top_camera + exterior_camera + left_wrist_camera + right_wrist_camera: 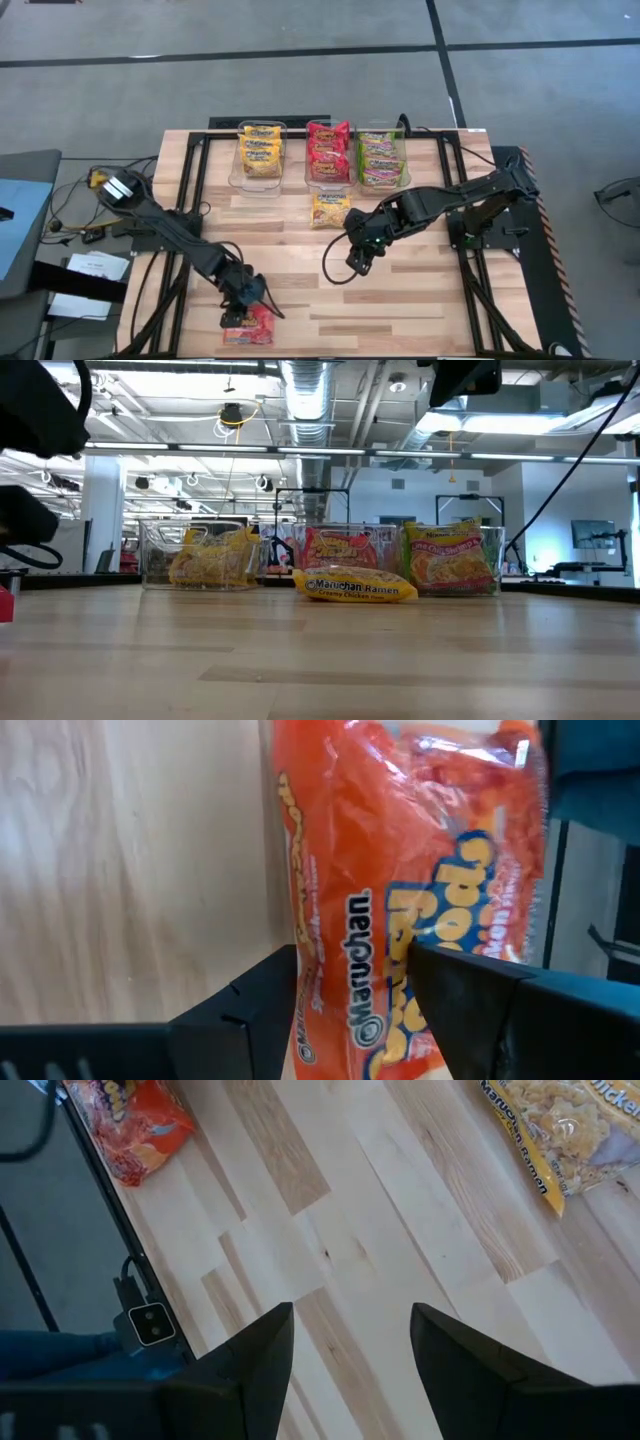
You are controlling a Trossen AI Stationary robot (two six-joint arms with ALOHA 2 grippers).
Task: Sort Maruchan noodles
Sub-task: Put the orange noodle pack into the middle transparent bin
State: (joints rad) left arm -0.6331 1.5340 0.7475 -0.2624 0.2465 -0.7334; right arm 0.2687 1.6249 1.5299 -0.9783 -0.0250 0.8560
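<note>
Red noodle packet (250, 327) between left hand (243, 307) fingers, table (400, 300) edge

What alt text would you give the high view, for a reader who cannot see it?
Left gripper straddles a red noodle packet at the table's near edge. Right gripper hovers open mid-table, near a loose yellow packet before three filled bins.
</note>
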